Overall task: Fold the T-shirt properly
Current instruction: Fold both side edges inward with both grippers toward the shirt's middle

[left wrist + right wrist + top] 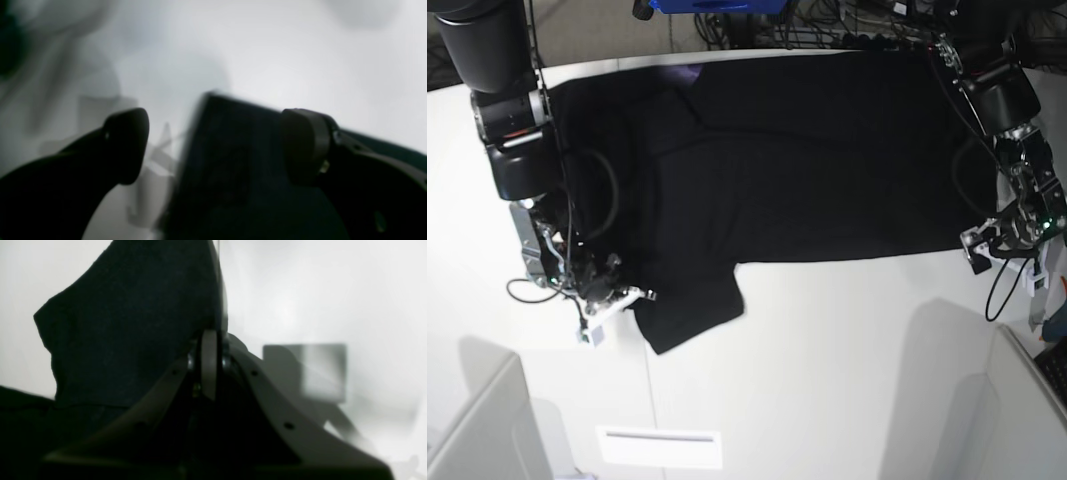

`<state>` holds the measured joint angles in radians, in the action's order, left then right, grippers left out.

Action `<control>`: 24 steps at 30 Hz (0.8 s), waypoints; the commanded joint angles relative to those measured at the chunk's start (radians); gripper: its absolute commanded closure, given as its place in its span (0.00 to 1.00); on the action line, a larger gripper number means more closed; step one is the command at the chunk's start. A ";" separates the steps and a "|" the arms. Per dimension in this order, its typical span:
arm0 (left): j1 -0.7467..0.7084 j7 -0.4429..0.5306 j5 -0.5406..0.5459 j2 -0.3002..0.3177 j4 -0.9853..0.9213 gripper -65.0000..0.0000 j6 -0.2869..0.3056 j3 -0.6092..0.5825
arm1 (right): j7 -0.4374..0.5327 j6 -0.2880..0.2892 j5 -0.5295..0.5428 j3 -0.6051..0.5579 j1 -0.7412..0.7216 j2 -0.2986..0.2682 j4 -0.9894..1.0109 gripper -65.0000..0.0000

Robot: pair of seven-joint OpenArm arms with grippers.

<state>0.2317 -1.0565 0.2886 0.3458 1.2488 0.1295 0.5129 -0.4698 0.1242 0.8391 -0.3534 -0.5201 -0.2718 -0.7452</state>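
Lying spread flat on the white desk [827, 340], plain black side up: the T-shirt [797, 170], filling most of the far half, with one short sleeve [689, 305] sticking out toward the near side. Showing a small purple patch [689, 73] at the far edge near the collar.

Right hand [617, 292] sitting at the left of the base view, right at the sleeve's edge. Pressed together in the right wrist view, right hand [210, 336] pinching black T-shirt [133, 326] cloth, fabric rising up from between the closed tips and draping off to the left. White desk [333, 290] blurring behind, grey shadow block beside it.

Left hand [985, 245] hovering at the right of the base view, at the shirt's corner there; cannot tell from that view whether touching the cloth. Spread wide in the left wrist view, left hand [213, 143] with one finger [126, 143] on the left and the other on the right, well apart. Blurred black T-shirt [230, 160] corner sitting between them, close against the right-side finger, not pinched. Pale desk [300, 50] behind, out of focus.

Cables and a blue item [717, 5] lying beyond the desk's far edge.
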 commanded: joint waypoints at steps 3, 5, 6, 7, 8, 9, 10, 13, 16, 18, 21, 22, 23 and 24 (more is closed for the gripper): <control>0.039 0.054 -0.010 0.025 -0.063 0.09 -0.008 -0.032 | 0.007 0.005 0.004 0.006 -0.030 -0.007 -0.015 1.00; 0.053 0.057 -0.007 0.025 -0.105 0.09 -0.008 -0.070 | 0.007 0.005 0.004 0.007 -0.030 -0.008 -0.018 1.00; 0.054 0.058 -0.009 0.025 -0.114 0.09 -0.008 -0.079 | 0.007 0.005 0.004 0.007 -0.030 -0.010 -0.018 1.00; 0.054 0.060 -0.009 0.023 -0.123 0.09 -0.008 -0.087 | 0.007 0.005 0.004 0.007 -0.030 -0.010 -0.018 1.00; 0.054 0.063 -0.007 0.023 -0.129 0.09 -0.008 -0.090 | 0.007 0.005 0.004 0.007 -0.030 -0.010 -0.018 1.00; 0.054 0.077 -0.005 0.022 -0.133 0.09 -0.008 -0.093 | 0.007 0.005 0.004 0.007 -0.030 -0.010 -0.018 1.00; 0.051 0.095 -0.005 0.014 -0.134 0.09 -0.008 -0.095 | 0.007 0.005 0.004 0.007 -0.030 -0.010 -0.018 1.00; 0.047 0.129 -0.010 0.003 -0.146 0.18 -0.008 -0.096 | 0.007 0.005 0.004 0.007 -0.030 -0.010 -0.018 1.00; 0.051 0.132 -0.005 0.002 -0.191 0.49 -0.008 -0.096 | 0.007 0.005 0.004 0.007 -0.028 -0.010 -0.018 1.00; 0.051 0.135 -0.005 0.002 -0.212 0.77 -0.008 -0.096 | 0.009 0.005 0.004 0.007 -0.024 -0.013 -0.018 1.00; 0.054 0.135 -0.005 0.003 -0.208 1.00 -0.008 -0.096 | 0.012 0.005 0.004 0.007 -0.021 -0.016 -0.035 1.00; 0.057 0.135 -0.005 0.006 -0.208 1.00 -0.008 -0.096 | 0.021 0.005 0.004 0.007 -0.018 -0.016 -0.047 1.00; 0.057 0.135 -0.005 0.008 -0.205 1.00 -0.006 -0.096 | 0.035 0.005 0.004 0.007 -0.007 -0.017 -0.067 1.00; 0.059 0.134 -0.005 0.008 -0.188 1.00 -0.006 -0.096 | 0.047 0.005 0.004 0.007 0.004 -0.027 -0.093 1.00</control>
<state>0.2821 -0.8902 0.2771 0.3485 1.0538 0.1135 0.4171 -0.4416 0.1238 0.8322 -0.3534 -0.4839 -0.2852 -0.8192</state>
